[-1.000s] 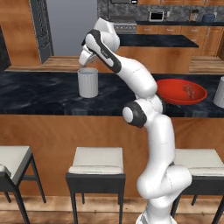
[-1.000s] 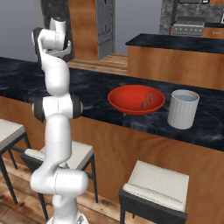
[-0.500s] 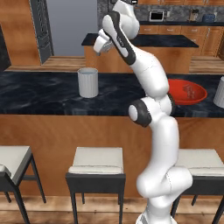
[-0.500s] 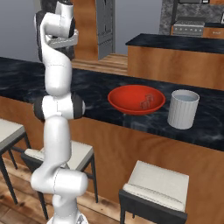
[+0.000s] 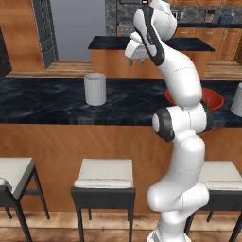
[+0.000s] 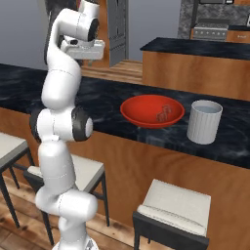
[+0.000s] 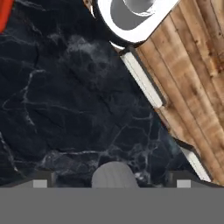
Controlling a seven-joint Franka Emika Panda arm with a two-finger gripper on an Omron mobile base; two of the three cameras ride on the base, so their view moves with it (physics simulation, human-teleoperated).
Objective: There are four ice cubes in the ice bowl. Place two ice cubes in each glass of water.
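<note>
Left base view: end effector (image 5: 134,60) raised high over the counter (image 5: 42,101), between left glass of water (image 5: 95,89) and ice bowl (image 5: 215,98).

Right base view: ice cubes (image 6: 163,114) in the bowl, well apart from it. Likely tiny, slick, light; best pinched across flat faces.

Hand view: fingers spread, nothing held.

The arm (image 5: 182,142) is glossy white, built of rounded, bulbous segments joined by dark grey-black rings and caps. A boxy white hand (image 6: 83,49) carries the pincer (image 7: 111,181), whose finger tips (image 7: 40,178) are small and dark.
</note>
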